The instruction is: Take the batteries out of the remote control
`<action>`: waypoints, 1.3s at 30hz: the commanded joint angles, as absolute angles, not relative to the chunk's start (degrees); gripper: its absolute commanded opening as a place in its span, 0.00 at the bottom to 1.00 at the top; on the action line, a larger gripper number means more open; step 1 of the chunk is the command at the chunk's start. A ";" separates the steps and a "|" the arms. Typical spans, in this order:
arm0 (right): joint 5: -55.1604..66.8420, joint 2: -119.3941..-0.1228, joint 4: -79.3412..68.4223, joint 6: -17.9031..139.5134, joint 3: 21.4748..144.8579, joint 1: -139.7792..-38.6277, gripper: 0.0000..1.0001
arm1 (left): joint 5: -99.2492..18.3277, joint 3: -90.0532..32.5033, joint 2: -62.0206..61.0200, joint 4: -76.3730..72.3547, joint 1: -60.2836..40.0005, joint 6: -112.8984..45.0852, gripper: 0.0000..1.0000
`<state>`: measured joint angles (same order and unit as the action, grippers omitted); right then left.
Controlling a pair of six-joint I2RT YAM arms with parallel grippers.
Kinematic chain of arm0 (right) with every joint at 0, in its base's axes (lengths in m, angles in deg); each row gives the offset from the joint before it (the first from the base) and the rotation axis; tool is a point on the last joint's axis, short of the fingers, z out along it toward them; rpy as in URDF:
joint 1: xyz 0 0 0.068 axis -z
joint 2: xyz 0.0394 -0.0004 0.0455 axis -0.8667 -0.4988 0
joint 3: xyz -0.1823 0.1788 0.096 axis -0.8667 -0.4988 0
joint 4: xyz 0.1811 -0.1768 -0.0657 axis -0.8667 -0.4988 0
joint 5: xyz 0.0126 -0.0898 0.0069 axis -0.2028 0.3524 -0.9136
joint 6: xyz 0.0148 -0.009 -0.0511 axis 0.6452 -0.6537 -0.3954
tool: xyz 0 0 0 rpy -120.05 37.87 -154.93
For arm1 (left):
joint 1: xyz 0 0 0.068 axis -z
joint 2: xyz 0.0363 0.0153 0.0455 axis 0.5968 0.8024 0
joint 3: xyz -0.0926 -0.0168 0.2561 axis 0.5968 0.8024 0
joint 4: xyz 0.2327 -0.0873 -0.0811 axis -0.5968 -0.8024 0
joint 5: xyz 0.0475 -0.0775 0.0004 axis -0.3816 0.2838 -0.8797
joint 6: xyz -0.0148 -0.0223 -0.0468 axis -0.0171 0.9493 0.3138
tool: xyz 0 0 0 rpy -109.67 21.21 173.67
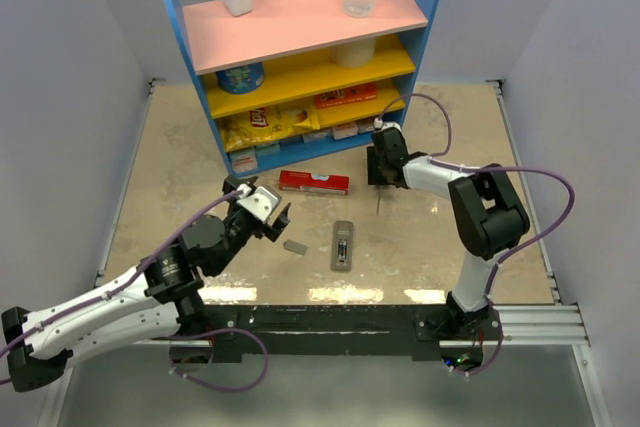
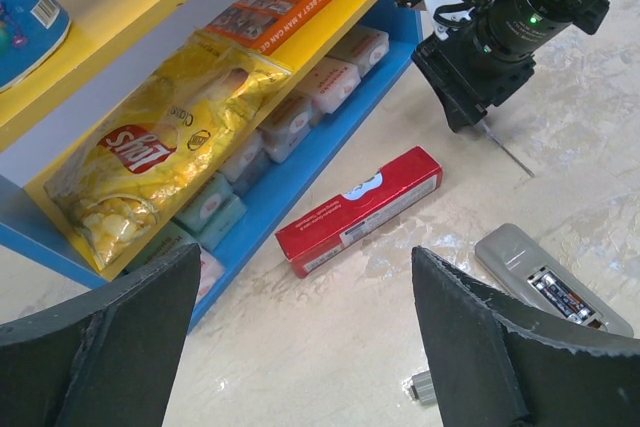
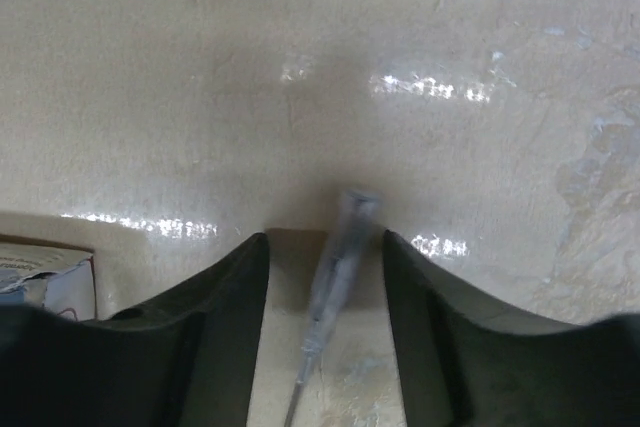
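The remote control (image 1: 343,245) lies face down near the table's middle with its battery bay open; it also shows in the left wrist view (image 2: 520,255). I can see a battery in the bay. One small grey battery (image 1: 296,246) cover lies on the table left of the remote, and it shows by my left gripper's right finger (image 2: 424,387). My left gripper (image 1: 275,209) is open and empty, above and left of the battery (image 2: 300,347) cover. My right gripper (image 1: 380,182) is open at the table, its jaws on either side of a thin pale stick (image 3: 345,209) without touching it (image 3: 325,247).
A flat red box (image 1: 314,182) lies between the two grippers, in front of a blue shelf unit (image 1: 190,57) holding a yellow chip bag (image 2: 160,147), small packs and an orange box. Two bottles stand on its pink top.
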<state>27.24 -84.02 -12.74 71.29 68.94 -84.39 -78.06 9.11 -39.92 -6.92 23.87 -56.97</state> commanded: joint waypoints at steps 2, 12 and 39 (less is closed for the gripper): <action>26.75 -84.76 -15.15 71.04 70.11 -83.98 0.33 | -78.87 7.01 -40.75 -6.84 23.74 -56.12 0.90; 20.08 -77.13 -16.11 75.17 67.13 -83.98 0.00 | -75.89 6.31 -40.05 -7.54 23.74 -51.73 0.86; -0.14 -40.47 39.51 119.38 32.32 -98.31 0.00 | -54.97 1.55 -23.44 3.53 23.74 -23.25 0.66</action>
<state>-0.61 -42.95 29.42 114.17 33.68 -97.46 -59.09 3.23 -24.16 -2.90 23.85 -27.22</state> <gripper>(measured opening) 0.056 0.677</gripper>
